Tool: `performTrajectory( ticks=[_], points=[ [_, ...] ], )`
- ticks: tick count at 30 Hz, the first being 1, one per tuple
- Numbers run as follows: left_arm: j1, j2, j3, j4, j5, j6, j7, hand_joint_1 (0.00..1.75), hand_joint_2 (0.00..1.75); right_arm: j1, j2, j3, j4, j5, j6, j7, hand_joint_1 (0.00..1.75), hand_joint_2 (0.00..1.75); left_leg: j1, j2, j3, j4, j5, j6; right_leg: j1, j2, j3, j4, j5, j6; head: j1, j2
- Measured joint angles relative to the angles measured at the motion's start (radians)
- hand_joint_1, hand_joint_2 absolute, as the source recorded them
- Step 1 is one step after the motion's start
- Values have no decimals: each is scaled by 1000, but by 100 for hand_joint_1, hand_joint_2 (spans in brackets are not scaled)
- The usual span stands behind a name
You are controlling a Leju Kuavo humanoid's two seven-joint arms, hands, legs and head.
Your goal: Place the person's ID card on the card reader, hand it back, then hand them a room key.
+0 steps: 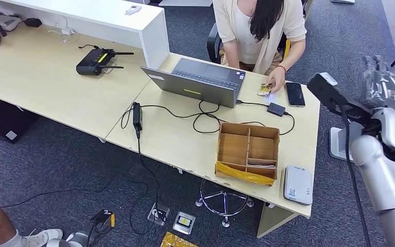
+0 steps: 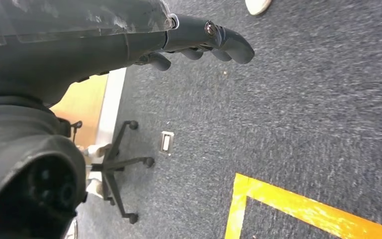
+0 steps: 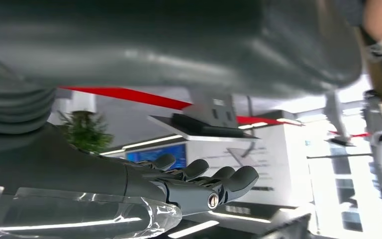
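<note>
- No brand or label writing legible.
- ID card (image 1: 264,89) lay on the desk (image 1: 46,82) at upper right of centre, under the person's hand (image 1: 275,82).
- Card reader (image 1: 298,184) sat at lower right.
- Right hand (image 1: 384,85) raised at right edge, fingers (image 3: 219,180) spread, holding nothing.
- Left hand (image 2: 199,42) hung over carpet, loosely extended, empty.

ID card (image 1: 264,90) half under person's hand (image 1: 275,81) (face unreadable).

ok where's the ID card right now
In the head view the ID card lies on the desk's far right part under the person's hand, between the laptop and the black phone.
</note>
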State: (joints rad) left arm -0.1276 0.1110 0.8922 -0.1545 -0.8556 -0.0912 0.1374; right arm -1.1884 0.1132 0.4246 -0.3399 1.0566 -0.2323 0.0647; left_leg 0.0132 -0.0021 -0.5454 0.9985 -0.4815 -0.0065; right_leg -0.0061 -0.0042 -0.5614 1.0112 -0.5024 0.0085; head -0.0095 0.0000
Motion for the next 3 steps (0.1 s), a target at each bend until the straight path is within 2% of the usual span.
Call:
performTrajectory(
  ticks=[3],
  points=[
    [1,0,10,0,-2,1,20,0,0,0,-67,-33,0,6,23,24,0,0,0,0,0,1,0,0,0,0,0,0,0,0,0,0]
  ],
)
